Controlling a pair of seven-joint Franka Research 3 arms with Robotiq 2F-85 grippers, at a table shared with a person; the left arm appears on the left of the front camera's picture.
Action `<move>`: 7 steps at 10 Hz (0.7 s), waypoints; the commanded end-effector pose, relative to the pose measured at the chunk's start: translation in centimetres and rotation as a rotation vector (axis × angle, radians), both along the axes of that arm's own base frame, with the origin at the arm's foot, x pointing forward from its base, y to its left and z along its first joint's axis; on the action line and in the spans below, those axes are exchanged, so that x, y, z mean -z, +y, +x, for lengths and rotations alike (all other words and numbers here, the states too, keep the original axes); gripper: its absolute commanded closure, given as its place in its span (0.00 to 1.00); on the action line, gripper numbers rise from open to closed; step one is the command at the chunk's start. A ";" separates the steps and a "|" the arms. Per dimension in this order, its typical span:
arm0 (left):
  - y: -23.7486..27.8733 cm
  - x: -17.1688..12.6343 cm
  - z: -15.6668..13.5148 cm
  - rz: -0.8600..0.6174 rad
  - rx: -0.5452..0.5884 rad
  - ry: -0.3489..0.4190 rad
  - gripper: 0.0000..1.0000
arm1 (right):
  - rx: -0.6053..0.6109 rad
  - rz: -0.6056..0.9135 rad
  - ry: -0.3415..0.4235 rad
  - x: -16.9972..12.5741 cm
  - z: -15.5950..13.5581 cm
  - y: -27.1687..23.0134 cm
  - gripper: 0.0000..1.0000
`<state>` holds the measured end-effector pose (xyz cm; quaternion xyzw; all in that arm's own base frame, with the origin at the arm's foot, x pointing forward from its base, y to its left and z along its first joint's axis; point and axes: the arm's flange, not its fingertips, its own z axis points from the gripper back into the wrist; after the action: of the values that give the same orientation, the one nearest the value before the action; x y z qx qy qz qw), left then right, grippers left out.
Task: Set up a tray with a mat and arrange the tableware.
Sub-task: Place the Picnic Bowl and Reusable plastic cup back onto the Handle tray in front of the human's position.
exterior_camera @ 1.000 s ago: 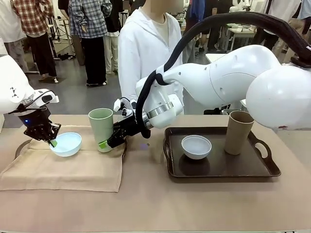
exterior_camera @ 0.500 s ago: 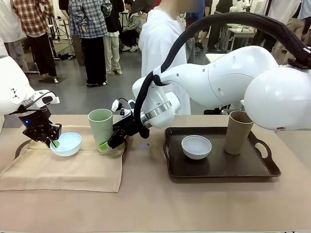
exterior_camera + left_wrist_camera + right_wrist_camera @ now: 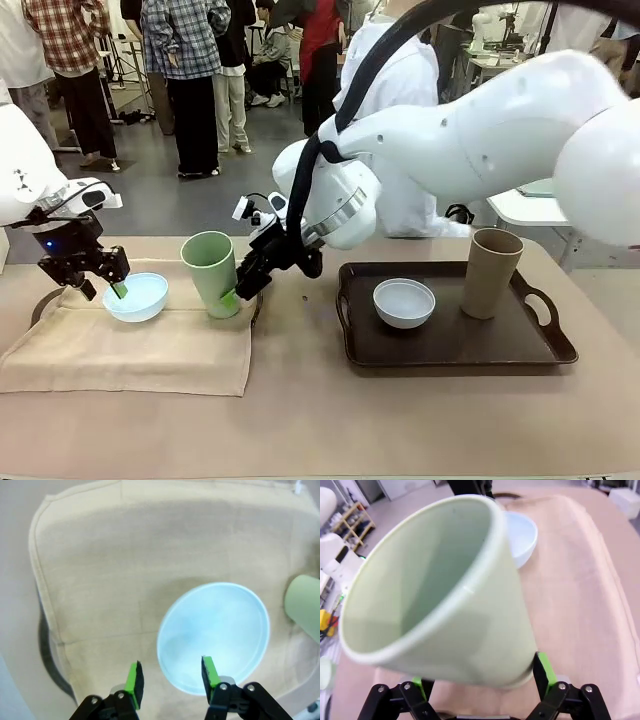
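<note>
The right gripper (image 3: 480,679) is straddling the base of the pale green tumbler (image 3: 213,268), which is leaning at centre-left on the beige mat (image 3: 150,352). Whether it is pinching cannot be told. It should be standing the tumbler upright before withdrawing. The left gripper (image 3: 103,291), fingers spread, is hovering over the light blue bowl's (image 3: 138,297) near rim at far left.

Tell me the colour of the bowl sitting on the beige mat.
Light blue; the bowl shows best in the left wrist view, seen from above.
</note>
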<state>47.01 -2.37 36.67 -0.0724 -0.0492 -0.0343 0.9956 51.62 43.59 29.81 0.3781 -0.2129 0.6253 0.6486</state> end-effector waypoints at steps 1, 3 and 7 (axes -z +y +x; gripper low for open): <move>-0.9 -1.8 -1.6 -0.032 0.082 -0.017 0.21 | 0.049 -0.132 0.046 -2.3 -2.4 -2.9 0.00; -2.6 -4.5 -3.6 -0.024 0.175 -0.037 0.21 | 0.182 -0.229 0.070 -4.7 -3.7 -4.7 0.00; -3.9 -5.4 -4.9 0.007 0.249 -0.033 0.21 | 0.299 -0.205 0.075 -5.7 -4.0 -6.0 0.00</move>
<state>42.39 -6.91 42.79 -0.0764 -0.0627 -0.1466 0.9842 48.52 37.68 36.26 0.3031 -0.1816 0.5392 0.7645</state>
